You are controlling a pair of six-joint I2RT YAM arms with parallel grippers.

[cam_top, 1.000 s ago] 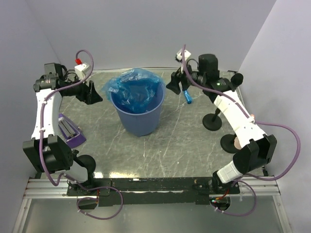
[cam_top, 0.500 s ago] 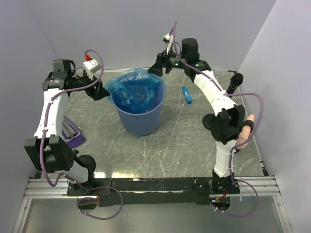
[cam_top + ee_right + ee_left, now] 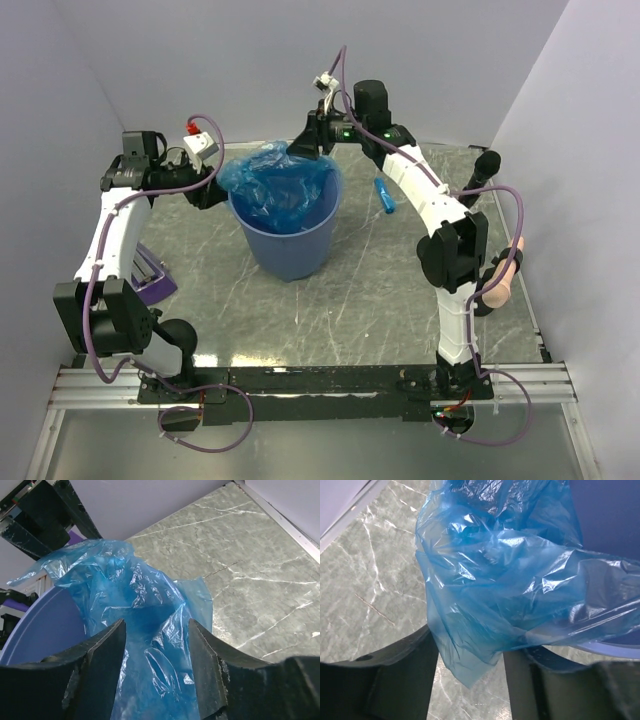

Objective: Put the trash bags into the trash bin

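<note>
Counts: two arms, left (image 3: 108, 235) and right (image 3: 432, 205); two end effectors; one bin (image 3: 290, 248); one bag (image 3: 275, 185); one purple block (image 3: 150, 275); one blue stick (image 3: 384, 196).
Surface (image 3: 370, 295): grey marble, carrying everything.
Purple block: near and left of the bin, partly behind the left arm.
Bin: upright at mid-surface, its rim up.
Bag: crumpled blue film inside the bin, bulging over the bin's left and far rim.
Left end effector (image 3: 470, 657): at the bin's left rim, fingers apart with a hanging fold of bag between them; no pinch shows.
Right end effector (image 3: 156, 630): at the bin's far rim, fingers apart astride the bag's raised edge; not clamped.
Blue stick: right of the bin, toward the far side, well apart from it.
Change: a second ago both end effectors stood just beside the bin; both have since closed in on the bag. The bin has not moved.
Top view only: the right arm, stick, the whole bin.
Wrist views only: the film lying between each pair of fingers.
</note>
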